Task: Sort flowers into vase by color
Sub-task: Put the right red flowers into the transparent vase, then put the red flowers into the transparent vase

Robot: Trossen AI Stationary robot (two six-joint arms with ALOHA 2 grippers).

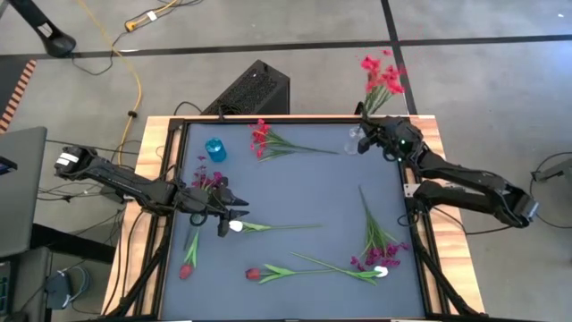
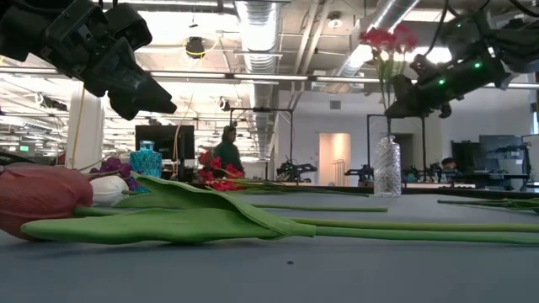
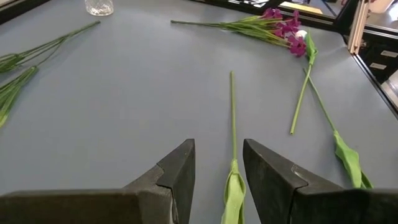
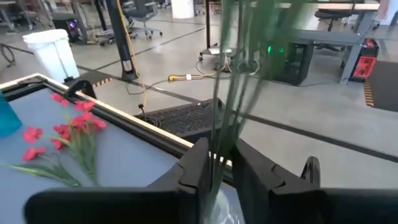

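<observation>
My right gripper point(image 1: 368, 139) stands at the far edge beside the clear glass vase point(image 1: 355, 136), shut on a red flower spray point(image 1: 382, 76) that stands up out of the vase point(image 2: 387, 167). My left gripper point(image 1: 223, 215) hangs open above the table's left side. Its fingers hang well above the white tulip without touching it. A blue vase point(image 1: 215, 149) stands far left, with another red spray point(image 1: 268, 139) lying flat beside it. My right gripper pinches the red spray's bundled green stems point(image 4: 217, 146) between its two fingers point(image 4: 198, 163), low on the stems just above the vase mouth. The fingers come about level from the table's right, lying across the stems. The spray stands upright with its lower ends in the clear vase point(image 4: 217, 211).
Purple flowers point(image 1: 207, 179) lie by the left gripper. Two red tulips point(image 1: 188, 268) point(image 1: 255, 273) lie near the front. A purple spray with a white tulip point(image 1: 380, 264) lies front right. The table's wooden frame point(image 1: 416, 192) runs under the right arm. A black box point(image 1: 250, 89) sits beyond the far edge.
</observation>
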